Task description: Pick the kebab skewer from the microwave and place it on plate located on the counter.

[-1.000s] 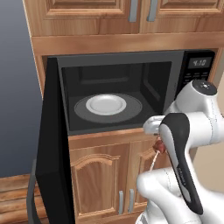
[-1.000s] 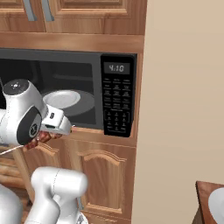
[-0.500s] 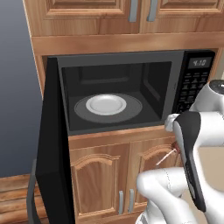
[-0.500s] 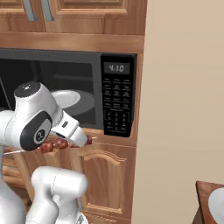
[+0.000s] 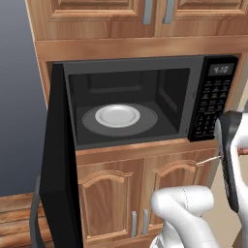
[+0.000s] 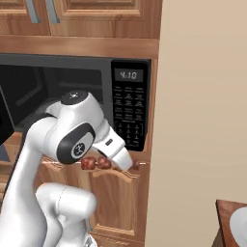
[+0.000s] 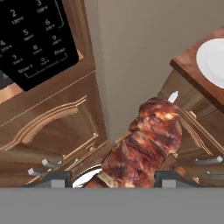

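Observation:
My gripper [image 7: 111,179] is shut on the kebab skewer [image 7: 148,140], whose reddish-brown meat chunks rise between the two fingertips [image 7: 51,179]. In the right base view the skewer [image 6: 96,163] sticks out either side of the gripper [image 6: 123,162], below the microwave's button panel [image 6: 129,108]. The microwave [image 5: 131,104] stands open, its door [image 5: 58,155] swung left, a white dish [image 5: 117,116] on the grey turntable. The stick's pale tip [image 5: 208,160] shows by the arm. The white plate [image 7: 212,59] lies on the wooden counter [image 7: 186,65] at the upper right of the hand view.
Wooden cabinet doors [image 5: 140,189] lie below the microwave and more cabinets [image 5: 155,14] above it. A beige wall [image 6: 202,120] stands between the microwave and the counter corner [image 6: 226,212] with the plate [image 6: 240,226].
The arm has swung right, away from the microwave's opening, carrying the skewer with it. The hand now sits in front of the button panel side.

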